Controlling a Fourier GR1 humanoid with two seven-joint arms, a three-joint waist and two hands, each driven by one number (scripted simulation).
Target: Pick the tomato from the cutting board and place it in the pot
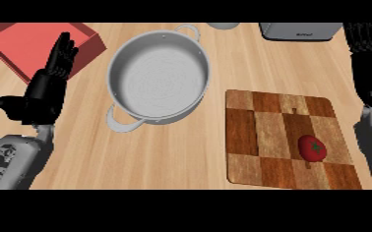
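A red tomato (312,147) with a green stem lies on the right part of the checkered wooden cutting board (254,128) at the lower right. To the board's left, a grey metal pot (160,76) with two handles stands empty in the middle of the counter. At the left edge my left hand (47,86) rests open with its fingers up, apart from the pot. Along the right edge a dark strip of my right hand (362,73) shows, right of and above the tomato and not touching it.
A red box (29,42) sits at the upper left, partly behind my left hand. A grey appliance (301,30) stands at the upper right. A pale round object (224,25) peeks in at the top edge.
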